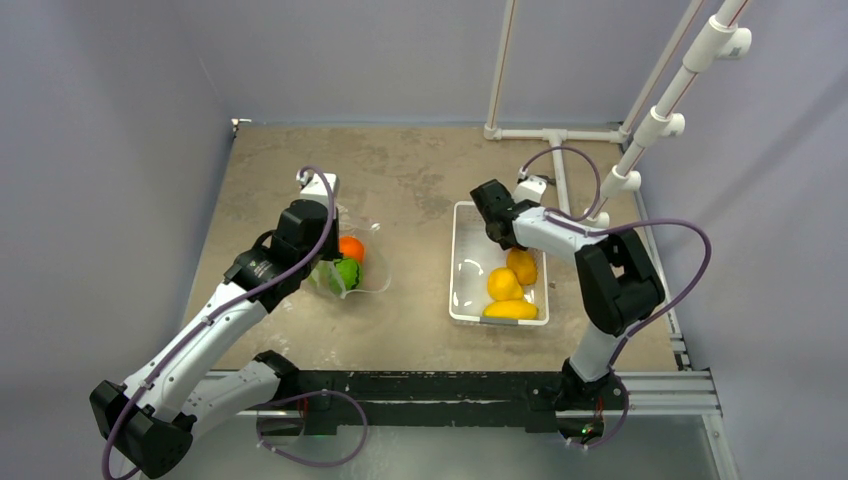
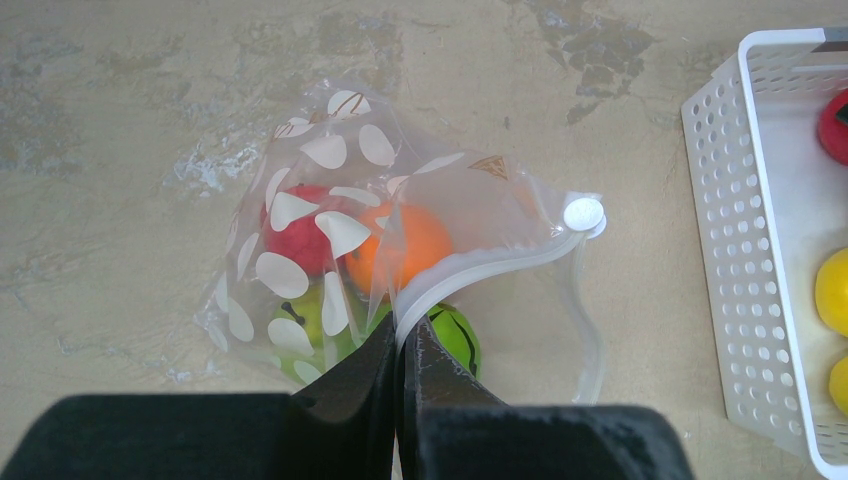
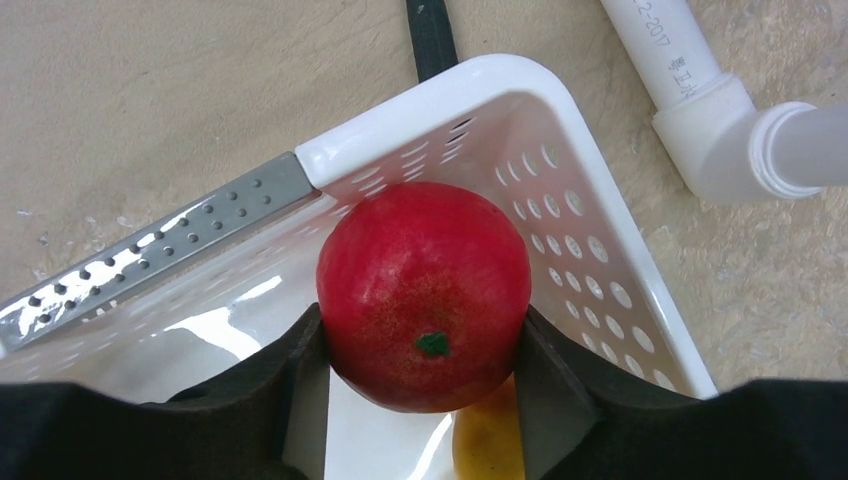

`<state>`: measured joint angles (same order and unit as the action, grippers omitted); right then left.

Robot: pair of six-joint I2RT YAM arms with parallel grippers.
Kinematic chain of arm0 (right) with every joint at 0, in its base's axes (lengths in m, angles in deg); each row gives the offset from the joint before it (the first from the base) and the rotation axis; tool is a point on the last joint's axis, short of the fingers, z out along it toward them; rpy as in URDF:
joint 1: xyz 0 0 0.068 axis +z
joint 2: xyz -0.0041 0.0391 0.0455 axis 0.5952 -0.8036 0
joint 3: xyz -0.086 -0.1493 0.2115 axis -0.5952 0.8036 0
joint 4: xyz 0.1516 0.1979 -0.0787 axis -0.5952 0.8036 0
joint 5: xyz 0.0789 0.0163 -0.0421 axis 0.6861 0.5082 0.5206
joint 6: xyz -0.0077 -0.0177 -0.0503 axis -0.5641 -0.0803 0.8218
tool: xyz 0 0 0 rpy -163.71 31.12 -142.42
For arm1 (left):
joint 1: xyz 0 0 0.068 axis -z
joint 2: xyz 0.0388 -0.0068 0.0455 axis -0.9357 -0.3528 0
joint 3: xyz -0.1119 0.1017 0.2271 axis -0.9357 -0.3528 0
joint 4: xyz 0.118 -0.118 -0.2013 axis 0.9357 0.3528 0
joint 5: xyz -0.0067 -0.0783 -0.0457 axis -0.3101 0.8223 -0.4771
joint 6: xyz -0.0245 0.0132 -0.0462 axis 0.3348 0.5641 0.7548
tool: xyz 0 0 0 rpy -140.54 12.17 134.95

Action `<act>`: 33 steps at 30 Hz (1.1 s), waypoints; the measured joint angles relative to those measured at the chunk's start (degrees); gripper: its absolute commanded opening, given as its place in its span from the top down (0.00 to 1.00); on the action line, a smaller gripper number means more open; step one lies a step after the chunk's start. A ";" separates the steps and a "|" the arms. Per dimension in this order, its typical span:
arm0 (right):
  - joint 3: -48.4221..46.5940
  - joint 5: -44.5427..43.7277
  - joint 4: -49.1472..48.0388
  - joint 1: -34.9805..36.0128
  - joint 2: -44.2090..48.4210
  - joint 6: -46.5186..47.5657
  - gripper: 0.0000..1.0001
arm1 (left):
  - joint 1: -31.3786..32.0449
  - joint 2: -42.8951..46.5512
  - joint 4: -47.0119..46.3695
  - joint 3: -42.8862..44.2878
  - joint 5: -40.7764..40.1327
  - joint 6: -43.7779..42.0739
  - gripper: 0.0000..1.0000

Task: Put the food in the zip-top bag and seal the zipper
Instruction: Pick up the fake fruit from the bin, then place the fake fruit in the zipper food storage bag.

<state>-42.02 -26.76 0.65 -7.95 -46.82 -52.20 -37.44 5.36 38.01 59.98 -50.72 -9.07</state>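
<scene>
Right gripper [image 3: 420, 322] pinches the red fruit [image 3: 425, 270] in the far corner of the white basket [image 3: 400, 110]. It's round and slick, so it may squirt out on the lift. Left gripper [image 2: 400, 335] is clenched on the zipper [image 2: 480, 268], zip-top bag [image 2: 330, 190] left of the basket. The mouth is narrow and the fruit could snag.

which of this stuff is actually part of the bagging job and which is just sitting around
Job: zip-top bag, zipper, bagged red fruit, bagged orange fruit, striped green fruit, red fruit in right tool, orange fruit in basket, yellow fruits, white basket.
Bystanders: white pipes.
</scene>
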 measured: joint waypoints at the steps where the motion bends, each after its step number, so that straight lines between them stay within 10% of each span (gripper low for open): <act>1: 0.00 0.02 0.09 0.00 0.09 0.11 0.61 | 0.00 0.00 -0.02 0.00 0.00 0.00 1.00; 17: 0.00 6.91 -2.82 1.62 15.19 6.64 0.82 | 0.00 0.00 0.00 0.00 -0.02 0.00 1.00; 33: -1.05 20.52 -12.66 21.88 24.76 14.53 0.86 | 0.00 0.00 0.00 0.00 -0.04 -0.02 1.00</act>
<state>-43.07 -6.24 -12.01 13.93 -22.05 -37.67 -37.44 5.36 38.01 59.98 -50.76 -9.09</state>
